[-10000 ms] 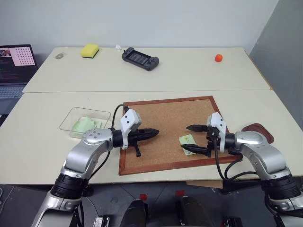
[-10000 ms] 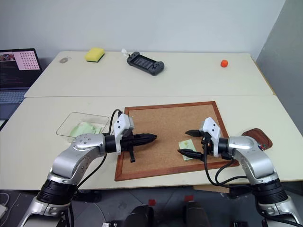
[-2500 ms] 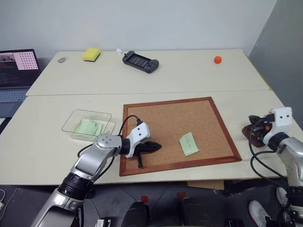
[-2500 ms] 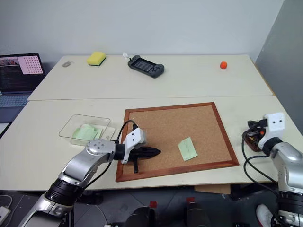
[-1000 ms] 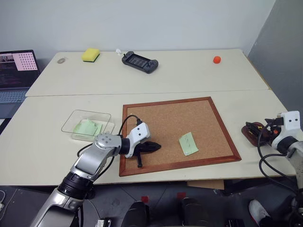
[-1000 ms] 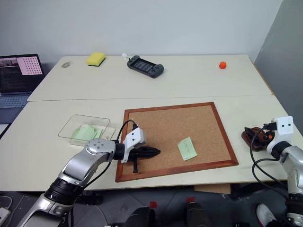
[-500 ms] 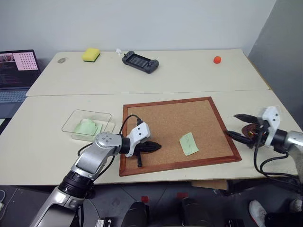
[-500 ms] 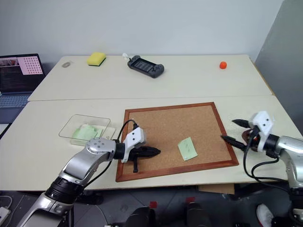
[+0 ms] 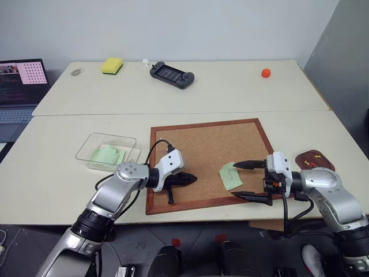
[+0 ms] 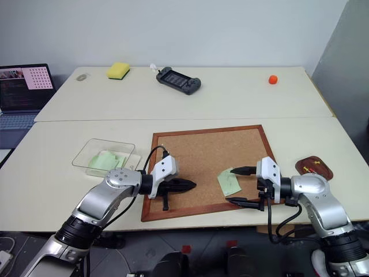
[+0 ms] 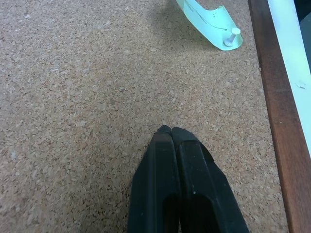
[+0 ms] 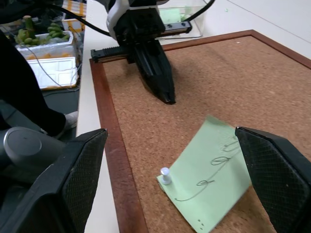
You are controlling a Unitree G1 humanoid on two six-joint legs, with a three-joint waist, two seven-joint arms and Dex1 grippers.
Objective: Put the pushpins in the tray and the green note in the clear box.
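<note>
Pin-pulling step: right claw (image 9: 247,180), spread wide, is aimed at green note (image 9: 230,175), lower centre; white pushpin (image 12: 165,173) must be pinched. Left claw (image 9: 187,178) is clenched, empty.

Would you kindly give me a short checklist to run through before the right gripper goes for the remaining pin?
1. Right gripper open, straddling the pale green paper note: ok.
2. White-headed pushpin still in the note's corner on the wood-framed cork board: not ok.
3. Left gripper shut, resting on the cork apart from the note: ok.
4. Dark red-brown tray holds pins: ok.
5. Transparent plastic box reachable: cannot tell.
</note>
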